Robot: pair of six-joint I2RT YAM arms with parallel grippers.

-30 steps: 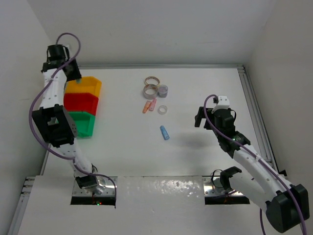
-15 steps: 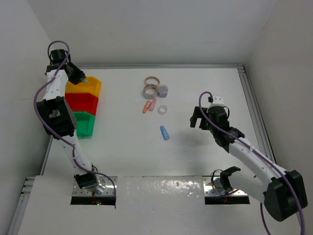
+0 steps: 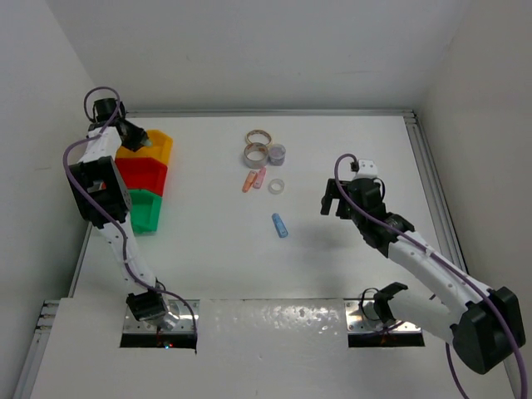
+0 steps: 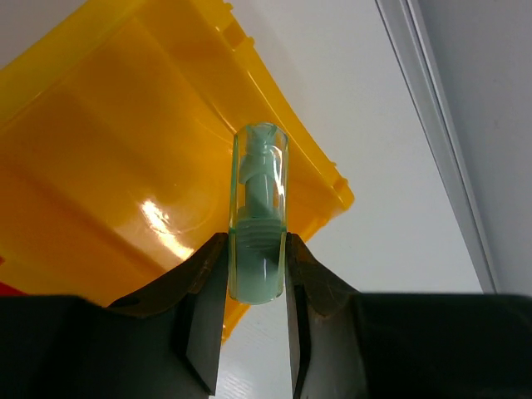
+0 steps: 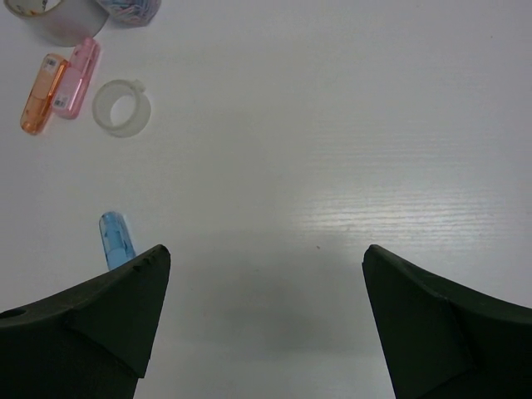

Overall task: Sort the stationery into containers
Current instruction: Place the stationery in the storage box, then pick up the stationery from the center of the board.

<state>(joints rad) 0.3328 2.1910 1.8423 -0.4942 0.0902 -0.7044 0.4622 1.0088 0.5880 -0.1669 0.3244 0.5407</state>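
My left gripper (image 4: pixel 258 249) is shut on a green stick (image 4: pixel 259 216), which stands out past the fingertips over the yellow-orange bin (image 4: pixel 100 166). From above, that gripper (image 3: pixel 135 140) sits at the bin's back left corner. Below the yellow-orange bin (image 3: pixel 160 146) stand the red bin (image 3: pixel 150 173) and the green bin (image 3: pixel 143 212). My right gripper (image 5: pixel 266 253) is open and empty over bare table, right of the blue stick (image 5: pixel 116 238). An orange stick (image 5: pixel 41 93), a pink stick (image 5: pixel 75 76) and a clear ring (image 5: pixel 121 107) lie farther off.
Three tape rolls cluster at the table's back middle: a tan one (image 3: pixel 258 136), a purple-grey one (image 3: pixel 255 153) and a smaller one (image 3: pixel 277 152). A metal rail (image 3: pixel 432 179) edges the table on the right. Walls close in on the left and behind.
My left gripper has swung down and right over the yellow-orange bin, still holding the green stick. My right arm has shifted left toward the blue stick, its jaws a little narrower.
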